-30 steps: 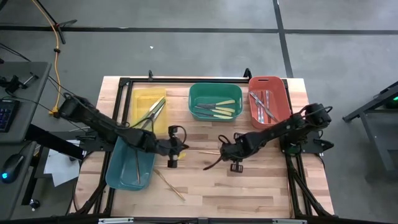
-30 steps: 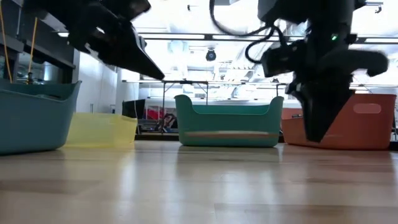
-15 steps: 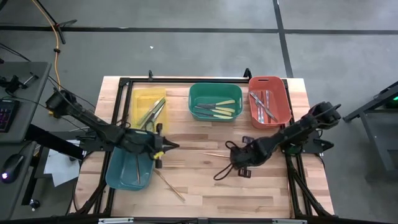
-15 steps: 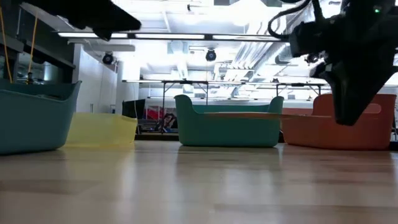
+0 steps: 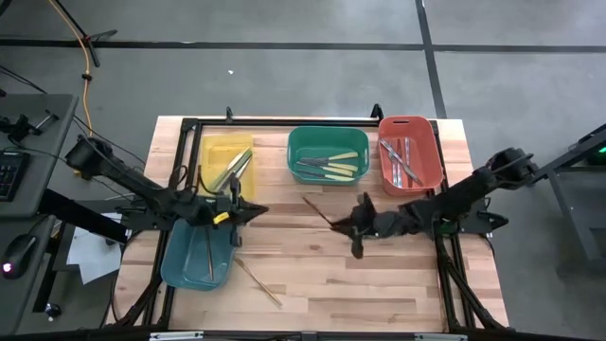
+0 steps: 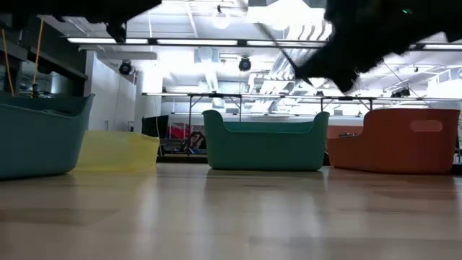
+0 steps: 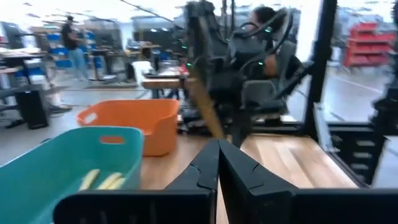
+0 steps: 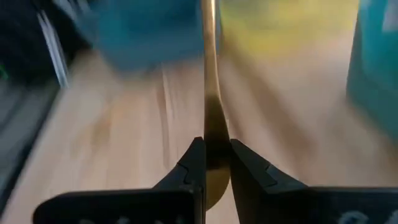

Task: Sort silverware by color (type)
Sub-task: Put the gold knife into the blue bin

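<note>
Pinching a wooden utensil (image 8: 209,93) between the right gripper (image 5: 352,224) fingers, handle sticking out ahead of them, raised off the table (image 5: 398,284), likely for carrying to a bin. Keeping the left gripper (image 5: 254,211) clenched on nothing, just beside the teal bin (image 5: 180,270). Leaving another wooden utensil (image 5: 258,281) lying below those fingers on pale planks. Showing grey floor around, bright workshop beyond.

table centre (image 5: 303,251): open | bins (image 5: 328,156): block far edge
</note>
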Available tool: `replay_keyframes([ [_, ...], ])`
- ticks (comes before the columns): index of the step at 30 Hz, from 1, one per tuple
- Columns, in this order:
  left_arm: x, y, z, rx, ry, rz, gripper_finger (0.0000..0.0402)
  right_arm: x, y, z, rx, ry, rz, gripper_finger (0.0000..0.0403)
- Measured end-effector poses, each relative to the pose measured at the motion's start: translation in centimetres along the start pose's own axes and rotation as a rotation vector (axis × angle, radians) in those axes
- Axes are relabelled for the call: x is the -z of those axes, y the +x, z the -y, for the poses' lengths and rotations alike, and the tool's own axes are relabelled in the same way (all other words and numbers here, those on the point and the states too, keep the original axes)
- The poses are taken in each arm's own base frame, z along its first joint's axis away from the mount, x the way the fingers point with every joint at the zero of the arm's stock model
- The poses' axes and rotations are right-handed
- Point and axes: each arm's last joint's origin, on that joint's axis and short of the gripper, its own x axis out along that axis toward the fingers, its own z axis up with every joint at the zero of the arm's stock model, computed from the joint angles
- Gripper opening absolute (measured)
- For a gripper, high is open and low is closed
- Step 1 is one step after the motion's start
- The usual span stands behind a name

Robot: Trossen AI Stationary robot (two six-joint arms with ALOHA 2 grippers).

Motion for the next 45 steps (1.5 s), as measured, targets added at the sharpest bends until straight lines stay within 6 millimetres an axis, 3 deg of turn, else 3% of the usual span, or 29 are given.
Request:
replay_keyframes([
  [5,0.4,1.2,-1.2,-0.055,-0.034,0.077,0.0000,-3.4,0.6,0.9,-0.013,-0.124,0.305,0.0029],
  [12,1.5,3.2,-3.3,-0.031,-0.075,0.103,0.0001,-6.5,1.0,2.6,0.045,-0.250,0.424,0.0028],
  [18,1.6,3.7,-4.3,-0.061,-0.097,0.128,0.0032,-6.8,1.2,3.6,0.082,-0.238,0.421,0.0028],
  [25,0.9,4.6,-3.5,-0.005,-0.057,0.162,0.0136,-6.7,1.6,3.6,0.046,-0.213,0.421,0.0028],
  [32,0.4,6.2,-3.0,0.028,-0.074,0.167,0.0218,-5.5,4.1,3.4,0.000,-0.193,0.462,0.0028],
  [37,0.5,6.8,-2.8,0.032,-0.114,0.161,0.0240,-5.9,6.2,2.7,-0.034,-0.206,0.438,0.0028],
  [45,0.5,6.9,-2.8,0.031,-0.115,0.169,0.0239,-6.4,9.4,1.7,-0.031,-0.260,0.315,0.0028],
])
